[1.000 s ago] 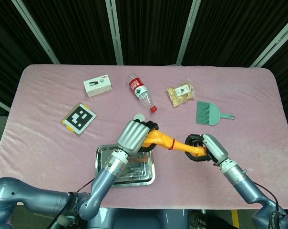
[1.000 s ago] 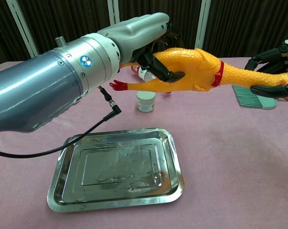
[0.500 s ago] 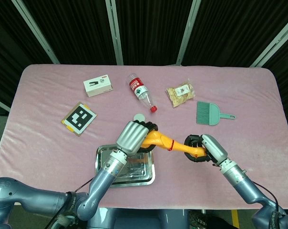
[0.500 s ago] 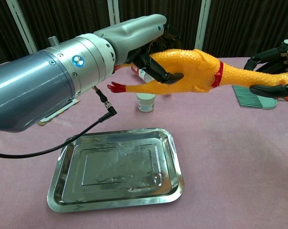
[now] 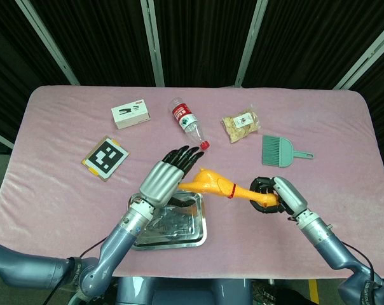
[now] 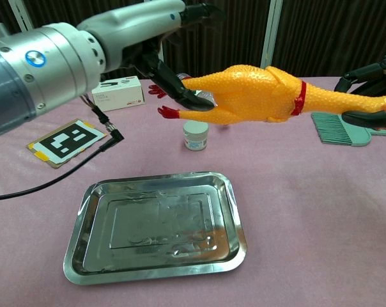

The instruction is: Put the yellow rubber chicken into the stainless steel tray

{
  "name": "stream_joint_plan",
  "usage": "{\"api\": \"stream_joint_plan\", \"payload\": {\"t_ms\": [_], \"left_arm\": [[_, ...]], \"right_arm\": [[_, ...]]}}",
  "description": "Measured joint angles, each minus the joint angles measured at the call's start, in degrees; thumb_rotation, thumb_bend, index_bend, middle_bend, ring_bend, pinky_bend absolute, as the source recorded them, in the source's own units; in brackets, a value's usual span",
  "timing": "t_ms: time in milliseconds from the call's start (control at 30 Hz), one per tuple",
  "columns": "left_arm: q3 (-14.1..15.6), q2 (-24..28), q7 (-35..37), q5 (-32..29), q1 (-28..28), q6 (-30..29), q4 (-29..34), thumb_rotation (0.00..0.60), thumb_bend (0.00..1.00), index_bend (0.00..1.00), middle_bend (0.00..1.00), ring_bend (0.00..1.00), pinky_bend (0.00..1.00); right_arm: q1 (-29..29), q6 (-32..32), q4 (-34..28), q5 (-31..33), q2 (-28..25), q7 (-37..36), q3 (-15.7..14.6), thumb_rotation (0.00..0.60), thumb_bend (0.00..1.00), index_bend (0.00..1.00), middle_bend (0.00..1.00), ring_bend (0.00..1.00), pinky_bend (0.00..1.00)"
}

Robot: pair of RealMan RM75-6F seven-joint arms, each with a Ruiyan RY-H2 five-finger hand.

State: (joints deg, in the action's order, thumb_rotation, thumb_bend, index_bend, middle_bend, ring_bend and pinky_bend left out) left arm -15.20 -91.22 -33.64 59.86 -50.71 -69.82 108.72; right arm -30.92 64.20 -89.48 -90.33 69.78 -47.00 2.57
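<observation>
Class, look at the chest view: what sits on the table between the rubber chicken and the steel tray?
A small white jar stands between the chicken held above and the tray.

Pink-clothed table (image 5: pixel 65 190) before black curtains (image 5: pixel 198 38) and grey bars (image 5: pixel 152 41).

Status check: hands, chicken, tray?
Left hand open beside the yellow rubber chicken. Right hand holds its neck, airborne. Stainless steel tray empty, nothing blocking.
</observation>
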Motion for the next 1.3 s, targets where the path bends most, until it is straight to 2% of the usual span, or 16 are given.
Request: {"api": "stream_joint_plan", "payload": {"t_ms": [200, 400, 633, 967, 1300], "left_arm": [[2.4, 6.1, 6.1, 6.5, 5.1, -3.3, 2.7, 0.6, 0.02, 0.0, 0.02, 0.0, 0.11], [4.9, 13.0, 11.4, 10.4, 9.9, -5.4, 4.4, 0.6, 0.02, 0.03, 0.02, 0.0, 0.09], [8.0, 20.2, 18.5, 16.5, 16.1, -8.7, 4.6, 0.6, 0.02, 0.06, 0.03, 0.0, 0.09], [8.8, 23.0, 25.7, 17.0, 20.7, -10.3, 0.9, 0.6, 0.02, 0.07, 0.03, 0.0, 0.09], [7.9, 22.1, 29.4, 16.3, 21.9, -8.4, -2.7, 0.6, 0.02, 0.07, 0.03, 0.0, 0.09]], "right_arm": [[-1.2, -1.5, 1.8, -1.4, 1.4, -2.4, -0.5, 0.6, 0.84, 0.9, 0.72, 0.72, 0.88], [-3.9, -3.7, 3.1, -3.7, 3.5, -3.6, -1.1, 0.6, 0.84, 0.9, 0.72, 0.72, 0.88], [-7.4, -6.5, 4.2, -4.8, 6.5, -4.2, -1.0, 0.6, 0.84, 0.9, 0.72, 0.72, 0.88], [-13.0, -11.2, 4.1, -5.4, 11.3, -0.8, 0.0, 0.6, 0.84, 0.9, 0.72, 0.72, 0.88], [-16.1, -14.8, 4.4, -2.5, 16.6, 4.2, 1.0, 0.6, 0.84, 0.9, 0.72, 0.71, 0.87]]}}
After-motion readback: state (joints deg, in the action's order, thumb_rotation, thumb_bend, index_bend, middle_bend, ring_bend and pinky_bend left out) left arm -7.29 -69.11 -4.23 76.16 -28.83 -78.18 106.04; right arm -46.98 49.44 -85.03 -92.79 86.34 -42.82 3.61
